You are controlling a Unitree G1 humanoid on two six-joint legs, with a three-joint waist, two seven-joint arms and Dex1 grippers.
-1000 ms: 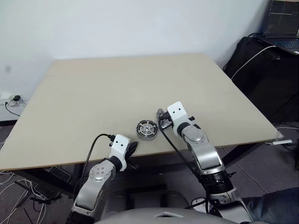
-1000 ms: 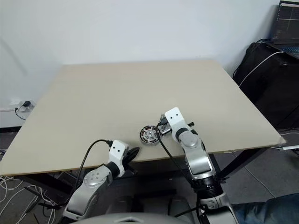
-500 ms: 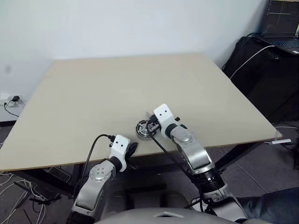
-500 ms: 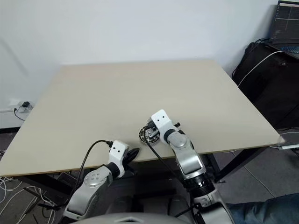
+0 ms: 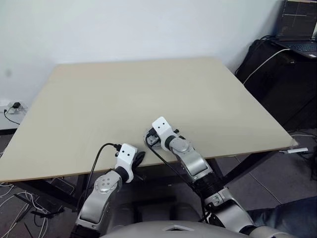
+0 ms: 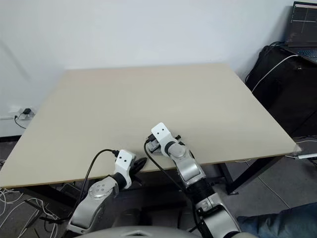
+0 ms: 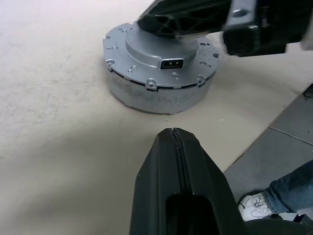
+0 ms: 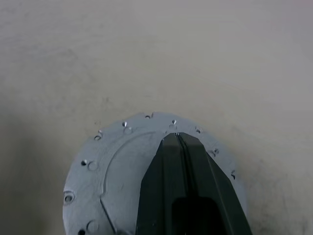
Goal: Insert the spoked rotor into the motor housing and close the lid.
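The lid point(image 7: 146, 61) faces up with its smooth side and raised hub, forming the top of a grey round stack near the table's front edge. My right gripper point(image 8: 176, 138) is shut with nothing between its fingers. Its fingers point(image 7: 181, 19) lie across the lid's hub point(image 8: 112, 171) and seem to touch it. In the left eye view the right gripper point(image 5: 148, 139) covers the stack. My left gripper point(image 7: 173, 134) is shut and empty, a short way in front of the stack, at the table edge point(image 5: 140, 157). The spoked rotor is hidden, but the motor housing's side shows below the lid.
The beige table point(image 5: 124, 94) is bare around the stack, and its front edge runs just behind my left gripper. A laptop point(image 5: 297, 25) and a black bag point(image 5: 277, 74) stand at the right. A person's jeans leg point(image 5: 287, 218) and shoe point(image 7: 252, 210) are near the table's front right.
My right gripper has swung left and down from beside the round part onto its top, and now covers it in the eye views. The left arm has stayed still.
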